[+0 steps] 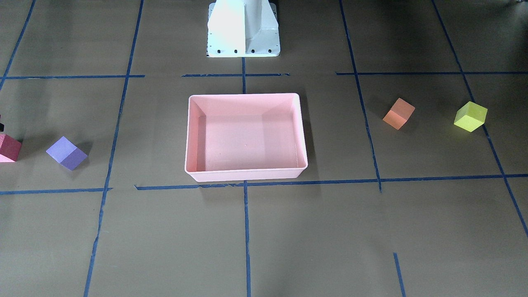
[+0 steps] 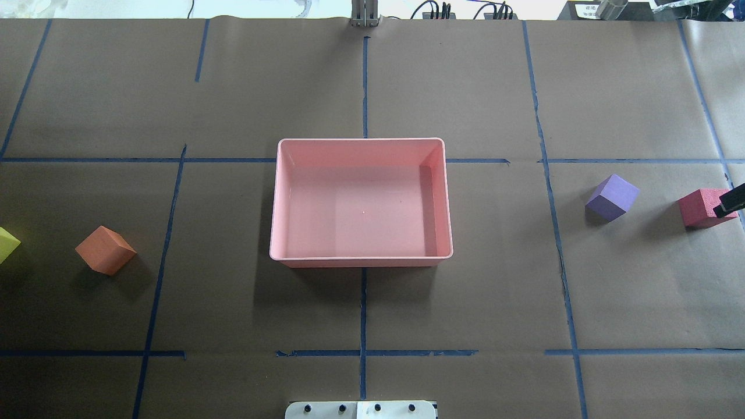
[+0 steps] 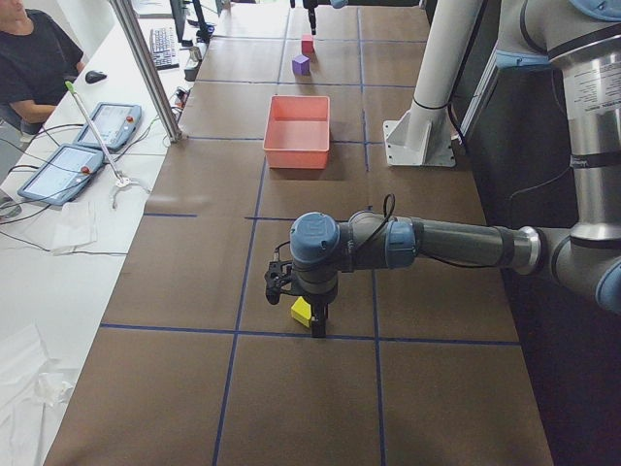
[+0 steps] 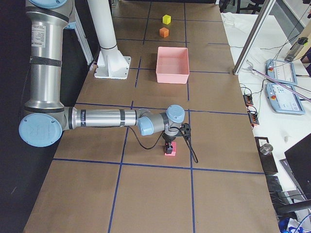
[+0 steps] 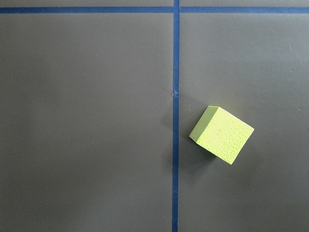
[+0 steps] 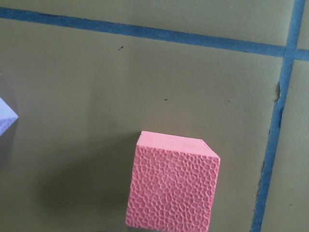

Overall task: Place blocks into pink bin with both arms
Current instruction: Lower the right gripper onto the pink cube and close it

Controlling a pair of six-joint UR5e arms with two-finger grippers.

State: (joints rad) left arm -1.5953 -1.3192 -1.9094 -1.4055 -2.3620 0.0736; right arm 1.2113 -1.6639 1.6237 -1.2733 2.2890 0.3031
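The empty pink bin [image 2: 361, 141] sits mid-table, also in the front view [image 1: 243, 95]. The orange block [image 2: 105, 250] and yellow-green block [image 1: 470, 116] lie on the robot's left. The purple block [image 2: 611, 196] and red-pink block [image 2: 701, 208] lie on its right. My left gripper [image 3: 312, 322] hangs over the yellow-green block [image 5: 222, 134]; I cannot tell if it is open. My right gripper [image 4: 169, 145] is at the red-pink block [image 6: 171, 188]. Only one black fingertip [image 2: 730, 201] shows at the block's outer side, so I cannot tell its state.
The white pedestal base [image 1: 243, 29] stands behind the bin. Blue tape lines grid the brown table. Along the far side are a metal post [image 3: 146, 68], tablets [image 3: 68, 170] and a seated operator [image 3: 29, 58].
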